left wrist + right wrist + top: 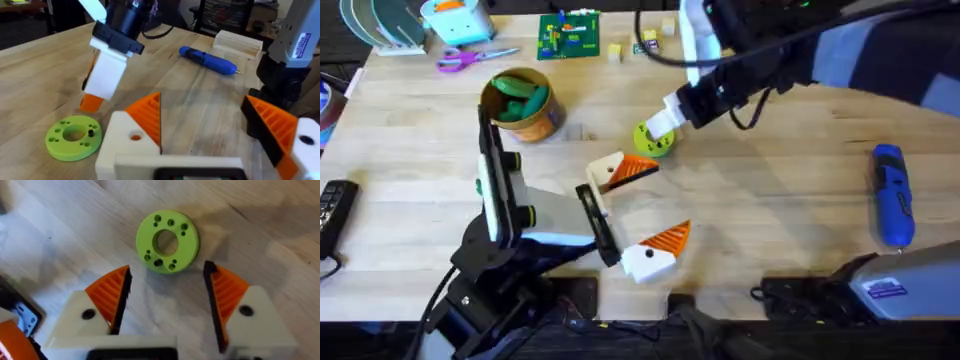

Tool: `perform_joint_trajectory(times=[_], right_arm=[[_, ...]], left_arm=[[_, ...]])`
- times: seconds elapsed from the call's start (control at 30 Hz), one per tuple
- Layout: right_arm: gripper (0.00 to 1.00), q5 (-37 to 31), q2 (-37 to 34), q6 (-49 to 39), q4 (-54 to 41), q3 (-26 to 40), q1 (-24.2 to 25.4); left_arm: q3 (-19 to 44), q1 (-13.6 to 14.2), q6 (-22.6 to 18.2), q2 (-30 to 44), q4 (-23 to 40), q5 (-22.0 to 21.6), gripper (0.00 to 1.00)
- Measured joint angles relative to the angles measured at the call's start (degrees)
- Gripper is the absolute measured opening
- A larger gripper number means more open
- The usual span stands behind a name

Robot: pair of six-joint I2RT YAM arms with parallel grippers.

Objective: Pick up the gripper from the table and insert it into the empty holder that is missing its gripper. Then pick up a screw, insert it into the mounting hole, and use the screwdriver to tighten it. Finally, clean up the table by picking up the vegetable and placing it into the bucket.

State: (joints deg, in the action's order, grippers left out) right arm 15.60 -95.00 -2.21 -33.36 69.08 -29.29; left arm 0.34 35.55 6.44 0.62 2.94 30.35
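The right gripper (660, 128) hangs just over the lime-green disc (654, 140) near the middle of the table (770, 210); its orange-padded fingers (111, 296) stand well apart with nothing between them. The left gripper (645, 215) is open too, and its two white blocks both carry orange tips (one finger (620, 172) near the disc, the other closer to the arm bases). The screwdriver (892, 195) lies alone at the right side of the table, far from both grippers. The bucket (523, 105) stands at the upper left, with green pieces inside, probably vegetables (520, 92), though I cannot tell exactly.
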Motion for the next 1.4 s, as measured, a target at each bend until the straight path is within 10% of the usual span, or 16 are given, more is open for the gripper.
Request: perform_joint_trajectory(times=[1.4], right_arm=[[0.213,-13.3,-6.9,-6.8,2.0,0.0,-10.2]], left_arm=[[0.0,0.0,0.0,0.0,0.0,0.1,0.999]])
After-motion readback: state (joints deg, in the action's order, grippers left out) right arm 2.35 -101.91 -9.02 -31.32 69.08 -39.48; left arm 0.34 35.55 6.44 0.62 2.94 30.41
